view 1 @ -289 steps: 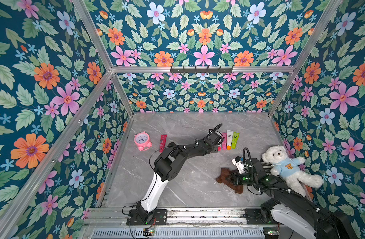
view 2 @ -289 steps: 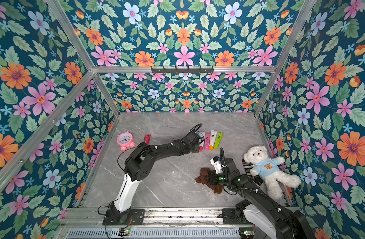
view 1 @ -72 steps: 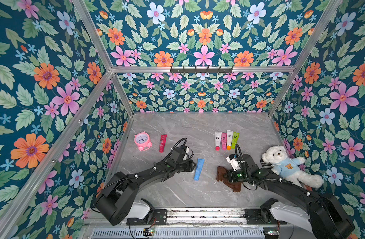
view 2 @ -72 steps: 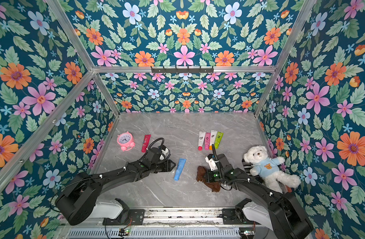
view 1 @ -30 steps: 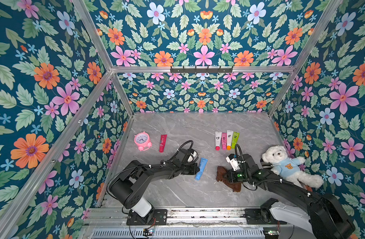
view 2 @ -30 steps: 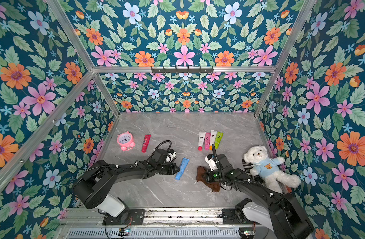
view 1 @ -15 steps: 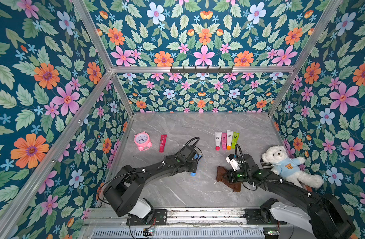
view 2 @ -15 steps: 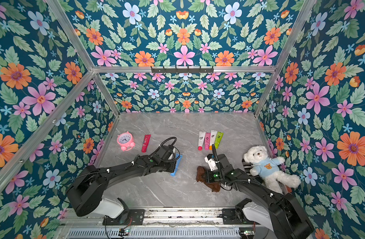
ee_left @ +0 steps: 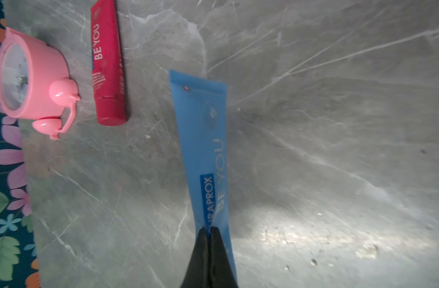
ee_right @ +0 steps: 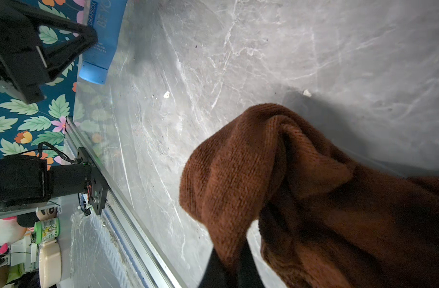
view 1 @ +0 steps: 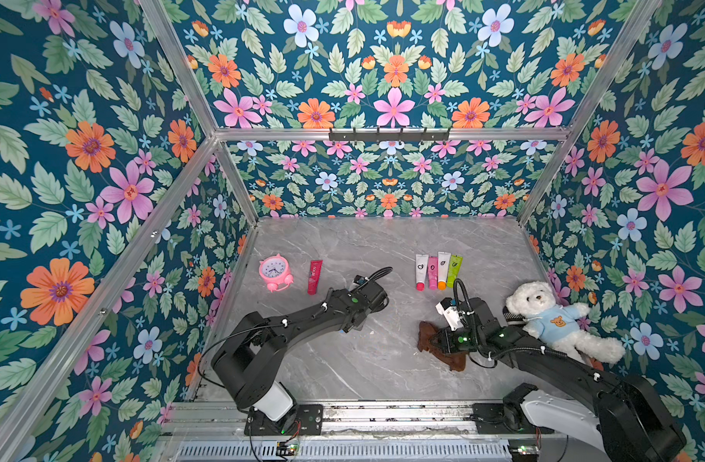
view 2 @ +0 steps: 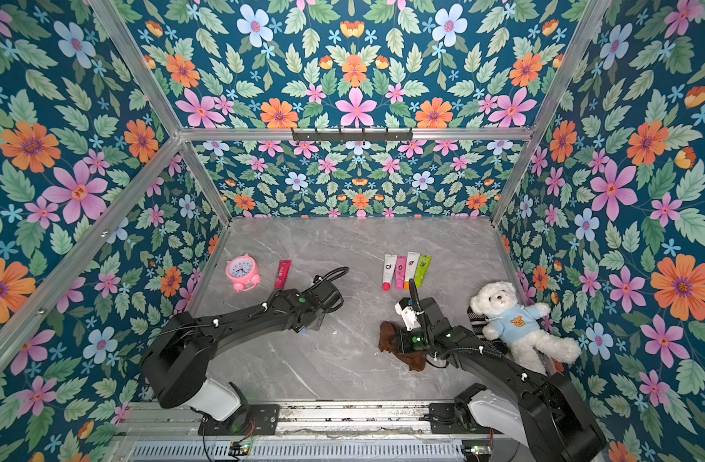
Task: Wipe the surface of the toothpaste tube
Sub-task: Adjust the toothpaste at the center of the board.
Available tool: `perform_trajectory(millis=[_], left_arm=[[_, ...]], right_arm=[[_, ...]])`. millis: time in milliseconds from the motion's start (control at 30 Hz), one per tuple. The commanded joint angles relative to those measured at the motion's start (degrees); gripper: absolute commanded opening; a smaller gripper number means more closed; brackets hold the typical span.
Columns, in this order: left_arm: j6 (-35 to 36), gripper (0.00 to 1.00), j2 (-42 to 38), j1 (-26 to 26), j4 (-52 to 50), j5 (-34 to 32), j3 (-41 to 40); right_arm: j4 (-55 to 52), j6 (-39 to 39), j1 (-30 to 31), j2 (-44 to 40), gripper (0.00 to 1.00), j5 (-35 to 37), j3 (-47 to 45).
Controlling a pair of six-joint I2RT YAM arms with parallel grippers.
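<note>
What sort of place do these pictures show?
Most likely a staged robot test cell. Flower-printed wall panels sit in an aluminium frame, a left arm and a right arm are mounted on a front rail, and unrelated props such as an alarm clock and a teddy bear rest on the tabletop.

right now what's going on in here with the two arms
The left gripper is shut on the blue toothpaste tube near its cap end and seems to hold it just off the table. The right gripper is shut on a bunched brown cloth. Cloth and tube are apart, so the wiping has not yet begun.
</note>
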Motion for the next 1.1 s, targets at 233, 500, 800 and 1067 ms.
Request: perform_trajectory(millis=[233, 500, 800, 1067], left_arm=[[-4.4, 0.00, 12.0, -6.3, -1.9, -9.3, 4.6], [-6.9, 0.01, 18.8, -10.7, -2.7, -9.7, 7.1], [-7.1, 0.22, 15.1, -14.0, 2.7, -6.4, 4.8], [-7.9, 0.35, 4.6, -14.3, 5.8, -7.4, 1.1]], right_arm=[[0.7, -0.4, 0.1, 0.7, 0.00, -0.7, 0.2], [0.6, -0.6, 0.0, 1.2, 0.00, -0.9, 0.4], [0.7, -0.7, 0.0, 1.6, 0.00, -1.1, 0.5], [0.7, -0.7, 0.1, 1.5, 0.00, -1.1, 0.4]])
